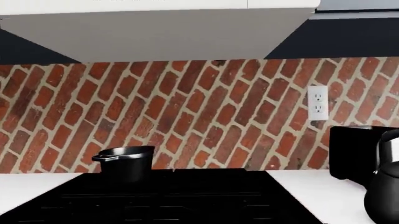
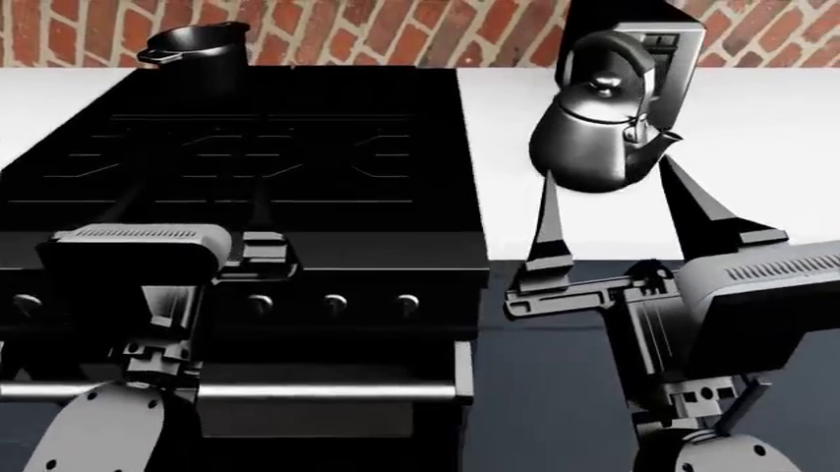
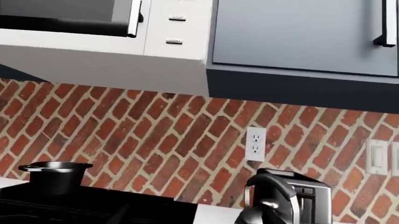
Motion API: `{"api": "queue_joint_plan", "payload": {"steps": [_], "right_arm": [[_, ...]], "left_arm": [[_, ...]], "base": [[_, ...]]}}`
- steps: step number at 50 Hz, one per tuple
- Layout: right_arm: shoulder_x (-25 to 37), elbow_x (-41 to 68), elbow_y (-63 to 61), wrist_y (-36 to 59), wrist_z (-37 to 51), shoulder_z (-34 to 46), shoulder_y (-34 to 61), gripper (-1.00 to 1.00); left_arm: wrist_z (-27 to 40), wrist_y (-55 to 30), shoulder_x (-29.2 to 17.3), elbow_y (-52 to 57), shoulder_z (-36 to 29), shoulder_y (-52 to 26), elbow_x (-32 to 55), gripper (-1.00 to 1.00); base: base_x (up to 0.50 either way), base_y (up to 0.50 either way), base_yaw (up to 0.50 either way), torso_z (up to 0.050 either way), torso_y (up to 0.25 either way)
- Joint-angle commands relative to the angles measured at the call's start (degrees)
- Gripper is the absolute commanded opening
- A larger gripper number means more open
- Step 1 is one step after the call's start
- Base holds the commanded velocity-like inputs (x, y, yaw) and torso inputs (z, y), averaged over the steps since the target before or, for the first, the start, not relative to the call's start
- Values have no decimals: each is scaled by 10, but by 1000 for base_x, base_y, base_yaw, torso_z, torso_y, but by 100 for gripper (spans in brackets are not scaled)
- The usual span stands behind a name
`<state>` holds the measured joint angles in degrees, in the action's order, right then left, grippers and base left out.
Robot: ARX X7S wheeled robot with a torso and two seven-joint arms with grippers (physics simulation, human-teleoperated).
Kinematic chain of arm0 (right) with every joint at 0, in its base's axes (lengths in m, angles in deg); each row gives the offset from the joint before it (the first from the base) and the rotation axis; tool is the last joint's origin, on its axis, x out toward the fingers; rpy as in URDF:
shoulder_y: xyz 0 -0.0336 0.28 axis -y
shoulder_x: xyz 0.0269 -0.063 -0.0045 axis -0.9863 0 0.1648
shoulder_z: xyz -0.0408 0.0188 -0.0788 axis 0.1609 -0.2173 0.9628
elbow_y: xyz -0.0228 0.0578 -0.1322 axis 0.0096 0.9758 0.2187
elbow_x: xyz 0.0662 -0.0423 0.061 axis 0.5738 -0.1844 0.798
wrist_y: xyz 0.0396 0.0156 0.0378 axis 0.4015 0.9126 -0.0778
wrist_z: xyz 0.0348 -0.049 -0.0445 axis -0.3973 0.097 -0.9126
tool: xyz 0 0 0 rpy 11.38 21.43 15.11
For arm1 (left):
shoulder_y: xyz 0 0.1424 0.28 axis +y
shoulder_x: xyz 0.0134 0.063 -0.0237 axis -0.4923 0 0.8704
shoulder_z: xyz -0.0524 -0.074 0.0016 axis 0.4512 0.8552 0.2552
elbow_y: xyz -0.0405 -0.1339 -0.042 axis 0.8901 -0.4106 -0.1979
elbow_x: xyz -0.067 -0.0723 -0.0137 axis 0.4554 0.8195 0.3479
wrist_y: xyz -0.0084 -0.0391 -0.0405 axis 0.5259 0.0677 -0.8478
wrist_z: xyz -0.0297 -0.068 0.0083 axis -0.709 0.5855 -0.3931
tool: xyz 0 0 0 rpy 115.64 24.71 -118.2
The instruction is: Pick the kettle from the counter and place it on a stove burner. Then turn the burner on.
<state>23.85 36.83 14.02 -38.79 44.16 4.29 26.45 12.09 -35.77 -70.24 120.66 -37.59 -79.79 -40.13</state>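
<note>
A red brick backsplash [image 2: 393, 25] runs behind the white counter [image 2: 761, 147] and the black stove [image 2: 263, 147]. The right pincer [image 2: 628, 211] stands wide open and empty, its two long fingers reaching forward well short of the kettle [image 2: 597, 133], which sits on the counter beside the stove, before a black boxy appliance [image 2: 656, 44]. Rigid, glossy metal, the kettle looks slippery; its arched handle seems the safest hold. The left pincer [image 2: 256, 258] hovers at the stove's front; I cannot tell its opening. A black pot [image 2: 197, 47] occupies the rear burner.

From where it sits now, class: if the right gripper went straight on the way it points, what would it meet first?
Probably the kettle: the open right gripper points at it, fingers apart either side; depth is uncertain.
</note>
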Motion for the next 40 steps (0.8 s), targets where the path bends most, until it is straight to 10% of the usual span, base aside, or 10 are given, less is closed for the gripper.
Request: {"api": "queue_joint_plan", "payload": {"steps": [1, 40], "right_arm": [[7, -4, -6, 2, 7, 9, 1, 100], [20, 7, -58, 5, 29, 17, -1, 100]], "left_arm": [[15, -12, -7, 11, -2, -8, -6, 100], [34, -27, -14, 22, 8, -13, 13, 100]], "base": [[242, -500, 0, 0, 0], [433, -294, 0, 0, 0]]}}
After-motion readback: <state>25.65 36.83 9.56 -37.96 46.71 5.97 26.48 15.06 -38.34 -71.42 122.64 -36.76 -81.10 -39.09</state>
